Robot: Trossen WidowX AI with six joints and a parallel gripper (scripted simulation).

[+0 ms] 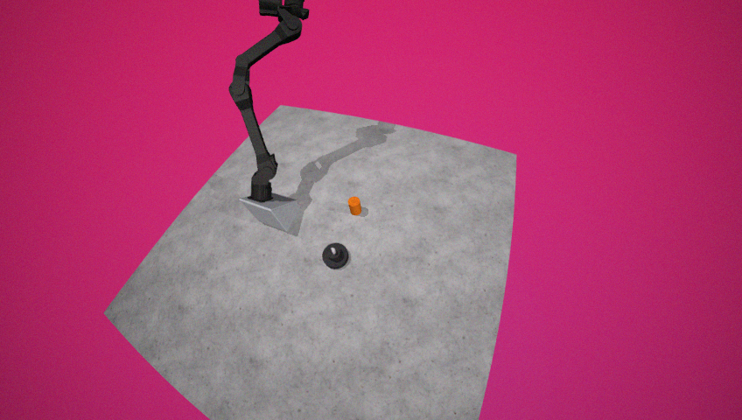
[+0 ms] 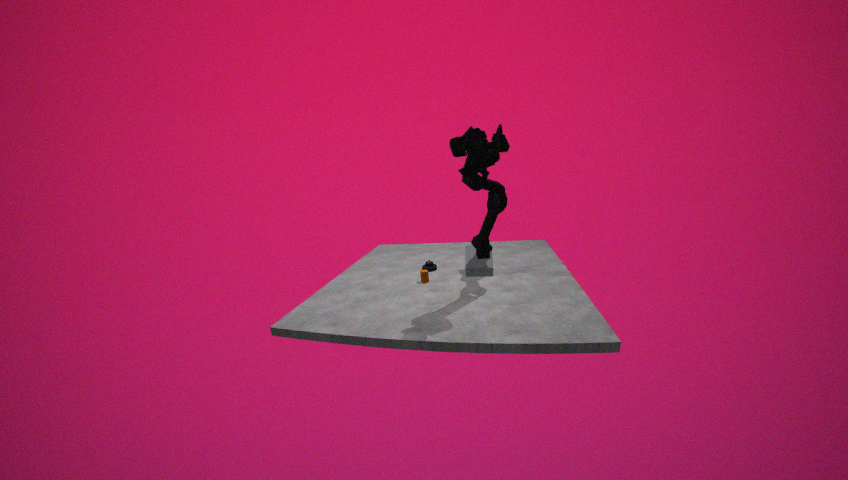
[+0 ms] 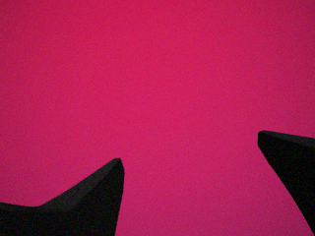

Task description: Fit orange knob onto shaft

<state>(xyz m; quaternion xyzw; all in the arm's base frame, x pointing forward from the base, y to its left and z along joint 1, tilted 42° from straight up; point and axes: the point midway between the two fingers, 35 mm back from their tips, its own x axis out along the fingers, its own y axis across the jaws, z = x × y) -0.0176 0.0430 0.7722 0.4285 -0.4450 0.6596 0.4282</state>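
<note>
The orange knob (image 1: 354, 206) (image 2: 424, 276) is a small cylinder standing upright on the grey table top. Its underside is hidden. The dark round pedestal (image 1: 327, 260) (image 2: 429, 267) stands a short way from it, nearer the bottom of the top view and behind the knob in the exterior view. The silver shaft (image 1: 333, 250) points up from the pedestal with nothing on it; its flat side cannot be made out. My gripper (image 3: 194, 152) is open and empty, high above the table and far from both knob and pedestal. The wrist view shows only the two fingers against pink background.
The grey table top (image 1: 406, 311) (image 2: 357, 297) has free edges all round. The arm rises from a pale wedge-shaped base (image 1: 270, 213) (image 2: 479, 270) to one side of the knob and pedestal. The arm's shadow falls across the table.
</note>
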